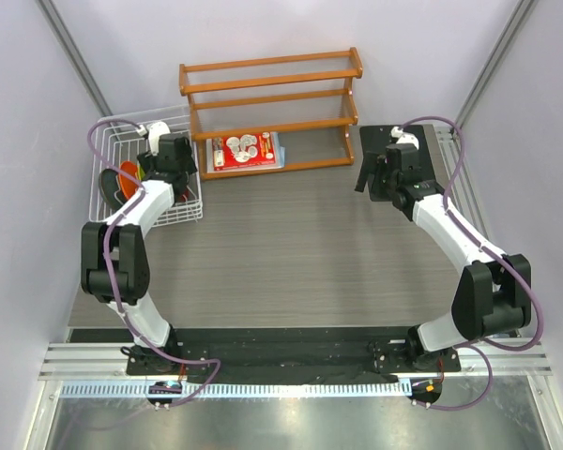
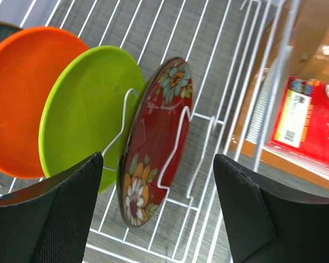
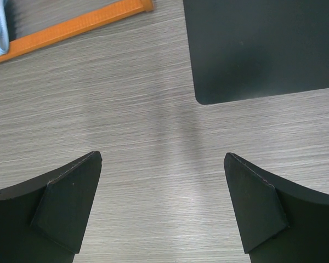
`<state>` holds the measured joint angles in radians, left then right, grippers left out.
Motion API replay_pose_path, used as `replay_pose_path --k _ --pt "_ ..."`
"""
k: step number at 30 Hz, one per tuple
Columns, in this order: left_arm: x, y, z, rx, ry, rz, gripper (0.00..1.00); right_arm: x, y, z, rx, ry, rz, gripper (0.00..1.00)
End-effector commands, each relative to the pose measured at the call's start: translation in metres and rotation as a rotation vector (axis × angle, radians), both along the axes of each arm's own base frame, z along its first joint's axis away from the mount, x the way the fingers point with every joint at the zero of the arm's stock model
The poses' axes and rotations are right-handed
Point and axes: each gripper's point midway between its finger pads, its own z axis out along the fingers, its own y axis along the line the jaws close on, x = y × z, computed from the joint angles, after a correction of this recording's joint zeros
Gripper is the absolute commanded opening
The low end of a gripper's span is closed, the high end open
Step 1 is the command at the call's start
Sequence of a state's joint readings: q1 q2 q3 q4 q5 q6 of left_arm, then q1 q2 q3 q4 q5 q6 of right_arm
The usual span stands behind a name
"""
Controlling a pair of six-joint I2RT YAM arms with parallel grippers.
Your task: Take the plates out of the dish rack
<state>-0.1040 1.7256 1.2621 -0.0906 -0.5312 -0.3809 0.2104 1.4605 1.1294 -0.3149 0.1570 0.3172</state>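
Over the far-left corner of the table, the top view shows the left arm bent at the elbow and stretched out above the dish rack [image 1: 112,132], where an orange plate [image 1: 128,174] stands on edge. Its fingers are hidden there under the wrist. The right arm reaches to the far right, and the right gripper [image 1: 370,178] hangs over a black mat [image 1: 433,155]. A wooden shelf [image 1: 272,89] stands at the far edge, between the two grippers, with a red package [image 1: 247,150] on its bottom tier.

From the left wrist, the left gripper [image 2: 158,159] is spread wide and holds nothing. The red floral plate [image 2: 153,137] stands upright between white tines, in line with the gap and clear of both fingers. The lime green plate [image 2: 82,115] is next on its left.

From the right wrist, the right gripper is fully spread and empty above bare table, with the mat's corner just beyond.
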Motion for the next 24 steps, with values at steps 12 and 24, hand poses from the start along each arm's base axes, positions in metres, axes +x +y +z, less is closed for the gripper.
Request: replay_pose_path --k 12,24 --pt "0.012 0.027 0.007 -0.071 -0.074 0.072 0.2 0.003 -0.012 -0.004 -0.055 -0.014 -0.048 1.0" --pt "-0.005 0.022 0.054 -0.074 -0.118 0.029 0.0 0.002 -0.009 -0.006 -0.04 -0.006 -0.036 0.99"
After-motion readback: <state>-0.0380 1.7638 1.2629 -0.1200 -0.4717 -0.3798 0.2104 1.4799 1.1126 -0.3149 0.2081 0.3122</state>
